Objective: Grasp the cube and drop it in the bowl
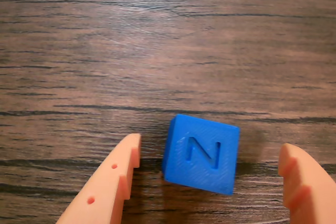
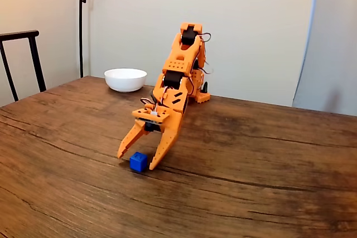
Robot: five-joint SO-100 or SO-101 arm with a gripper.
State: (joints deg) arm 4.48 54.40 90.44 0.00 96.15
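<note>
wooden table (image 2: 268,182) | dark chair (image 2: 22,54) far left | lamp pole (image 2: 81,20) by wall

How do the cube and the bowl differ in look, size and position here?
The cube is bright blue and boxy, with a recessed N on its top face; the bowl is plain white and round. The cube is much smaller than the bowl. The cube sits between the open gripper's fingers, while the bowl stands far back, near the table's edge. Both rest on the wooden table.
</note>
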